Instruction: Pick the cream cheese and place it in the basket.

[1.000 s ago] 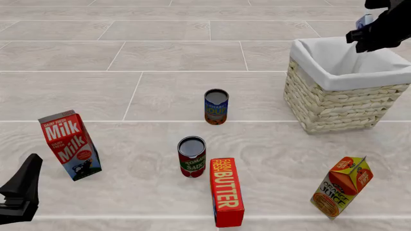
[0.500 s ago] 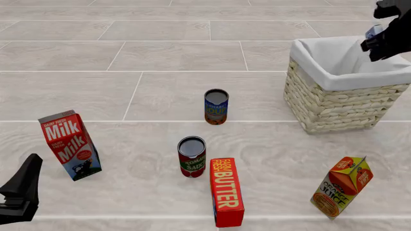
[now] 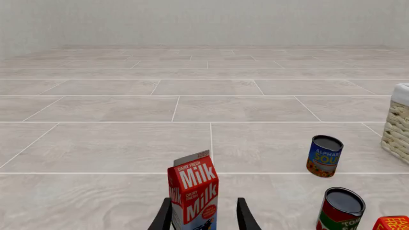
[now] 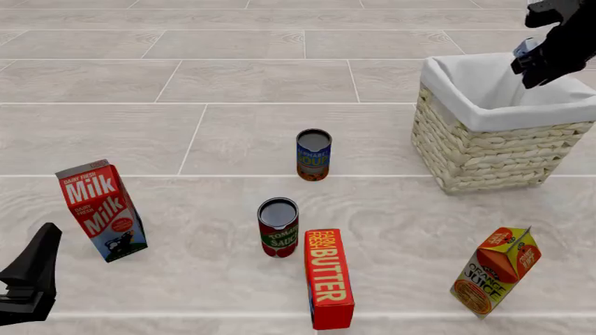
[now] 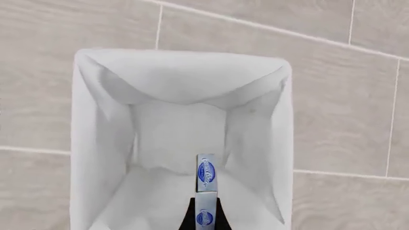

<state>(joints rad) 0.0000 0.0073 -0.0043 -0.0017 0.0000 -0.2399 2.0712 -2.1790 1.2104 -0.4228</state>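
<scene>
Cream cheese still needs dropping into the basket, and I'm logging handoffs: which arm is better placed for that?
Right. The right gripper holds the cream cheese directly above the basket. The left gripper sits low and open near the milk carton.

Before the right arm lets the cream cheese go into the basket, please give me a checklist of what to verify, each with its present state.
1. Cream cheese held by the right gripper: ok, box sits edge-on between the fingers.
2. Gripper above the basket opening: ok, wrist view looks straight down into the white lining.
3. Basket interior free of other items: ok, only cloth shows.
4. Basket upright: ok.
5. Drop height low enough: cannot tell.
6. Left gripper out of the way: ok, far off beside the milk carton.
</scene>
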